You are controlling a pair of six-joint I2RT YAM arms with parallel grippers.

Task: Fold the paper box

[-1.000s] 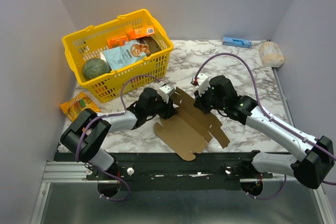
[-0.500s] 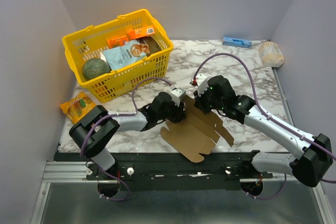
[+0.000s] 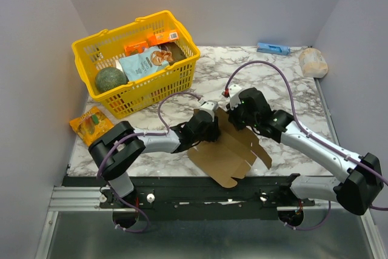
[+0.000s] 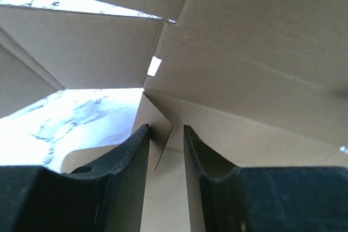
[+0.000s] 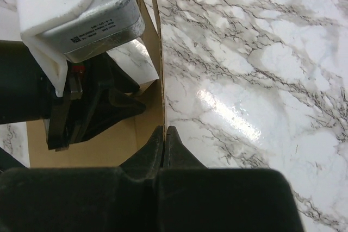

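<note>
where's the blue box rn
Top view: the blue box lies by the back wall, right of the yellow basket, just left of the pale bundle in the far right corner.

You have one table (image 3: 273, 80) carrying two arms, a left arm (image 3: 156, 142) and a right arm (image 3: 315, 147). Each arm ends in two fingers (image 4: 128, 167), which makes four, and each trails one purple cable (image 3: 267, 67), which makes two.

On the table you can count one cardboard sheet (image 3: 224, 157), one yellow basket (image 3: 148, 89), one blue box (image 3: 272, 48), one pale bag (image 3: 313, 62) and one orange packet (image 3: 91, 124).

Inside the basket, count one round green fruit (image 3: 110, 79), one light blue pouch (image 3: 144, 62) and two orange packs (image 3: 134, 47). A dark item beside them is too hidden to count surely.
</note>
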